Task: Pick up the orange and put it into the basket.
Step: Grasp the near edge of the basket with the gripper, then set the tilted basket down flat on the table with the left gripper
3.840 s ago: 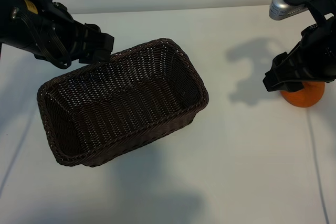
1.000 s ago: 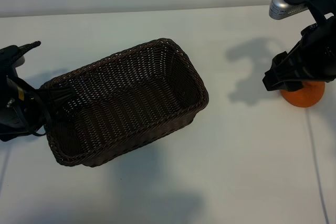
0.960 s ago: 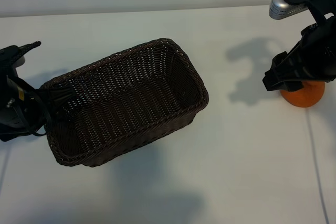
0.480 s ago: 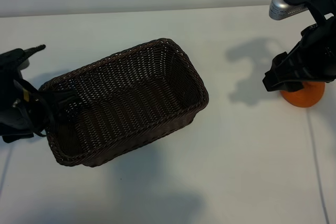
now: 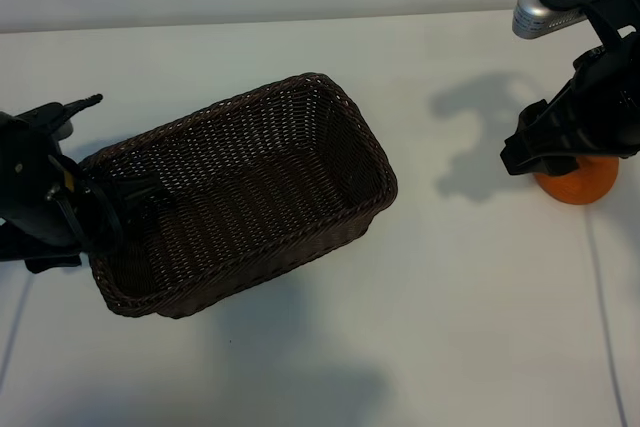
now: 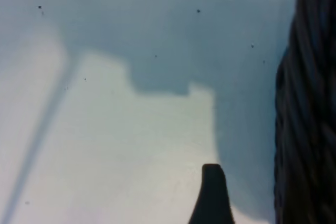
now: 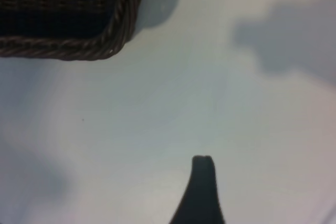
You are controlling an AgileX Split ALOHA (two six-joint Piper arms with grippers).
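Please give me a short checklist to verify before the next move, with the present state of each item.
1. Orange on the table, reachable: ok, partly hidden behind the right gripper.
2. Right gripper holds the orange: not ok, jaws open.
3. Basket upright and empty: ok.
4. Left gripper at the basket's left end, jaws open, gripping the rim: not ok.
5. Table between orange and basket free: ok.

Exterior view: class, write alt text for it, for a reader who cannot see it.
A dark wicker basket lies empty at an angle on a white table. The orange sits at the far right, partly hidden by the right gripper above it, while the left gripper is at the basket's left end.
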